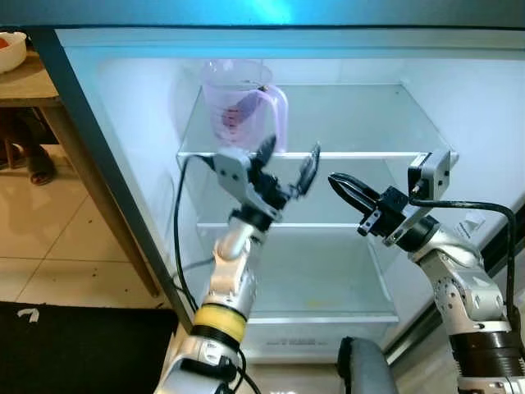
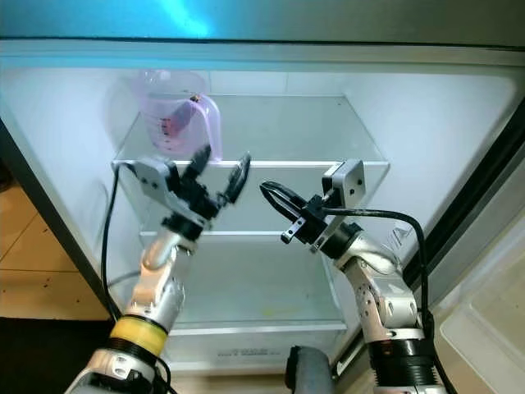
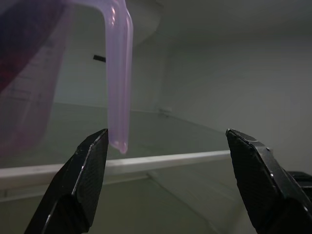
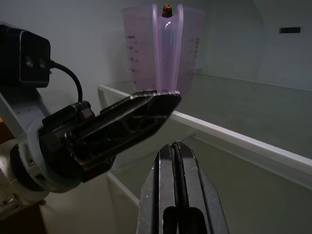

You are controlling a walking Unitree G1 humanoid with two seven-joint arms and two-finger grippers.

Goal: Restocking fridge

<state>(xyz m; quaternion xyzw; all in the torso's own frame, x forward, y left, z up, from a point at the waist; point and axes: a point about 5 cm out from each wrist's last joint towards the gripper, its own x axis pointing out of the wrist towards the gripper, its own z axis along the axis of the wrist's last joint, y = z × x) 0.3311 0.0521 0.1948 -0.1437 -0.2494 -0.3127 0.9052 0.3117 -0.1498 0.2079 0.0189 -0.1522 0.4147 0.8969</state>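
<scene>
A clear purple measuring jug [image 1: 240, 105] with a handle [image 3: 119, 78] stands upright at the left front of the fridge's top glass shelf [image 1: 353, 123]. Something red shows inside the jug. My left gripper [image 1: 289, 167] is open just below and in front of the jug's handle, holding nothing. The left gripper [image 3: 170, 161] has the handle's lower end between and beyond its fingertips. My right gripper [image 1: 343, 185] is shut and empty, a little to the right of the left one, in front of the shelf edge. It points left toward the jug [image 4: 163, 48].
The fridge is open, with white walls [image 1: 484, 115], a second glass shelf [image 1: 328, 217] and a lower shelf [image 1: 320, 287], both bare. A wooden table [image 1: 33, 82] stands outside to the left on a tiled floor [image 1: 57, 238]. A black mat [image 1: 74, 345] lies at the lower left.
</scene>
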